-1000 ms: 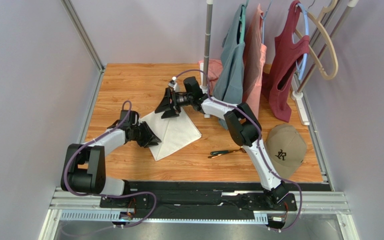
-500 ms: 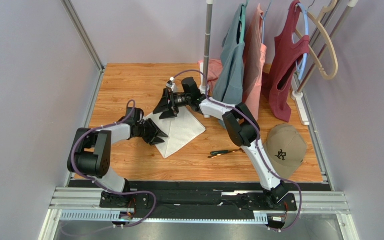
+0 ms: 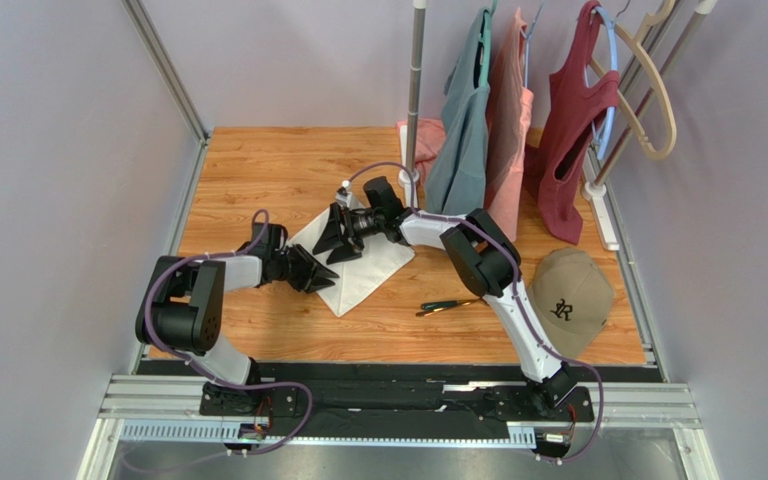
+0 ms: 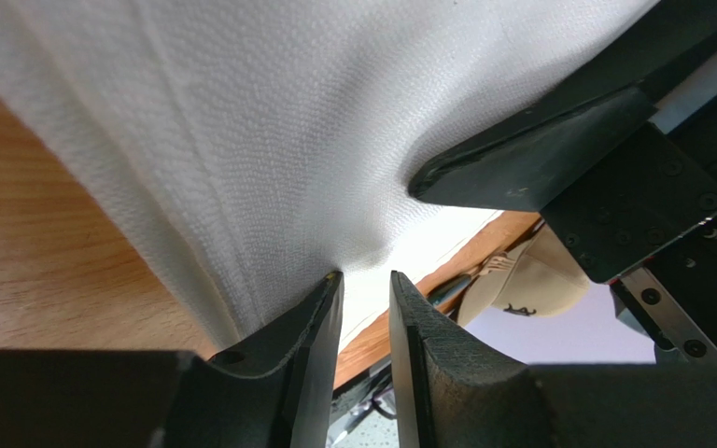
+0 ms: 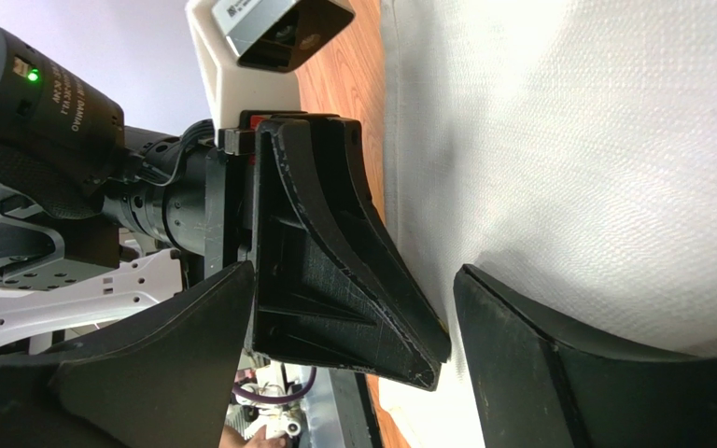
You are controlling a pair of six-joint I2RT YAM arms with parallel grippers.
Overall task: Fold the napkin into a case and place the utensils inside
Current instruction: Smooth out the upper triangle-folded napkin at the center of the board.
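The white napkin (image 3: pixel 378 262) lies folded on the wooden table, mid-left. My left gripper (image 3: pixel 330 272) is at its left edge, jaws a narrow gap apart with nothing between them; in the left wrist view (image 4: pixel 364 275) one fingertip touches a raised fold of the napkin (image 4: pixel 241 121). My right gripper (image 3: pixel 338 245) is wide open over the napkin's upper left part. In the right wrist view (image 5: pixel 353 271) one of its fingers rests on the cloth (image 5: pixel 596 140) and a left-gripper finger sits between its jaws. The utensils (image 3: pixel 451 303) lie together right of the napkin, untouched; they also show in the left wrist view (image 4: pixel 453 285).
A tan cap (image 3: pixel 570 298) lies at the right, beside the right arm. A clothes rack with hanging garments (image 3: pixel 498 110) stands at the back right, its pole base (image 3: pixel 410 180) just behind the right gripper. Grey walls close in both sides.
My left gripper has moved right along the napkin's left edge, and the napkin has shifted a little to the right. My right gripper has come down toward the left one.
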